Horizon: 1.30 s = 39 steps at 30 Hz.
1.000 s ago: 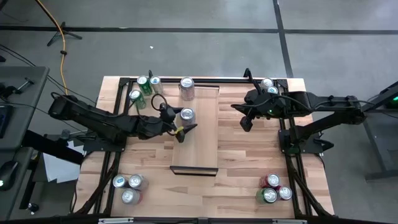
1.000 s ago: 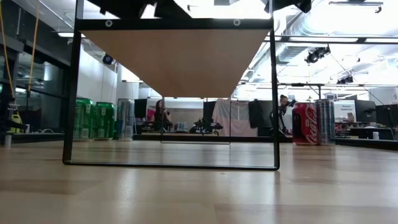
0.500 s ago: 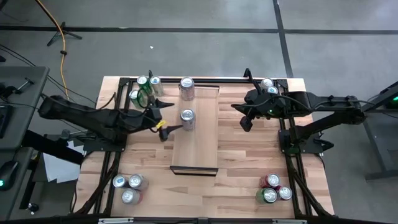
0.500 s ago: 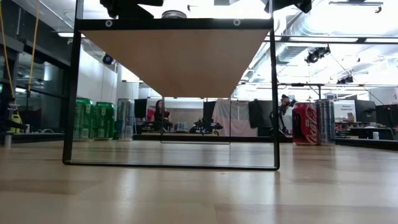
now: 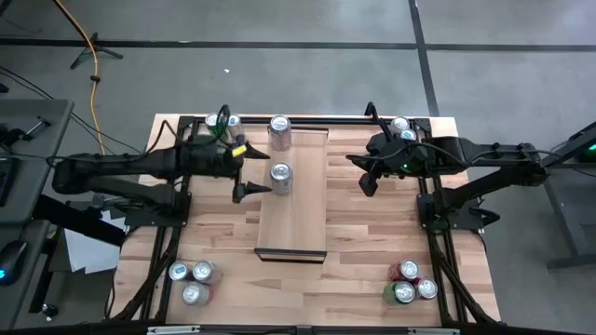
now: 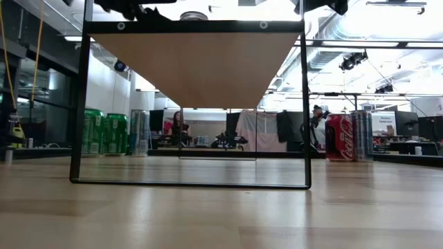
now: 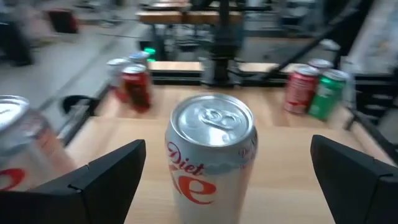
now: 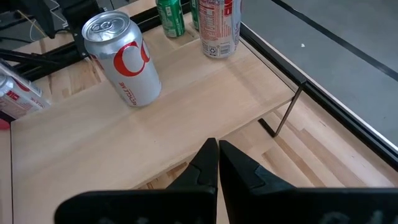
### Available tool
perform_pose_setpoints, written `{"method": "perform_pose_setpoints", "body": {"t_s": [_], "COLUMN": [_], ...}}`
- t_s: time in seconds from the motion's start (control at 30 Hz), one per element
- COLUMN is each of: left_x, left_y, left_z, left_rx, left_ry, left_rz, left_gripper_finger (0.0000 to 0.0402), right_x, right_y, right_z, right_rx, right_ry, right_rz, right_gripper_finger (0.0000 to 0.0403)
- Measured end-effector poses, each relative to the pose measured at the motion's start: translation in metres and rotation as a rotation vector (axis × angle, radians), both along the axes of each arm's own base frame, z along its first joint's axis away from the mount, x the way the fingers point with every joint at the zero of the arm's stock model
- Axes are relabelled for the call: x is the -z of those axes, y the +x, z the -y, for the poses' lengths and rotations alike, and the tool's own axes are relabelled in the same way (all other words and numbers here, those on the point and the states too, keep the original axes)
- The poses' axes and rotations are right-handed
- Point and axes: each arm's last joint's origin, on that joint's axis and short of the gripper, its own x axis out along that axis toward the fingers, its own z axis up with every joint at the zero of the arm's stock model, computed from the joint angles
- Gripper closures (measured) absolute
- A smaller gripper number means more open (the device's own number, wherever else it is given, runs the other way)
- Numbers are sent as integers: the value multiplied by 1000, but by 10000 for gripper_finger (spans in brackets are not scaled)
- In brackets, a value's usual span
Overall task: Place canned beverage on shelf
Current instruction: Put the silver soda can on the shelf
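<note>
Left gripper (image 5: 248,170) gapes empty, Diet Coke can (image 5: 280,177) just beyond its fingertips on the shelf (image 5: 296,219)

Overhead, table-level and two close wrist cameras all share the shelf (image 5: 292,191) at table centre

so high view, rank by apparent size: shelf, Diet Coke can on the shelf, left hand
1. shelf, largest by far.
2. left hand, open, fingers spread.
3. Diet Coke can, smallest; seen end-on, so mostly its top shows.
</note>
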Motion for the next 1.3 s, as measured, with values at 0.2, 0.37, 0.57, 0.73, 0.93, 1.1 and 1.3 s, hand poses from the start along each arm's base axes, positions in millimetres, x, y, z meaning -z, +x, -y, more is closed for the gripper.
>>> {"method": "perform_pose_setpoints", "body": {"t_s": [0.2,0.37,0.57,0.73,0.93,1.1,1.3], "left_x": [5,19,30,39,45,43,45], "left_y": [3,18,38,46,51,57,59], "left_z": [-25,-39,-45,-47,-46,-42,-38], "left_rx": [111,180,213,252,300,321,317], "left_ry": [2,-45,-39,-58,-71,-46,-44], "left_rz": [8,-10,25,20,8,52,40], "left_gripper_finger": [18,18,18,19,19,19,49], "right_x": [0,0,0,0,0,0,0], "right_y": [0,0,0,0,0,0,0], "right_z": [0,0,0,0,0,0,0], "right_rx": [10,12,24,21,20,20,18], "right_ry": [12,14,32,34,34,35,36], "right_rz": [5,7,14,14,14,14,13], "right_gripper_finger": [403,403,403,403,403,403,403]}}
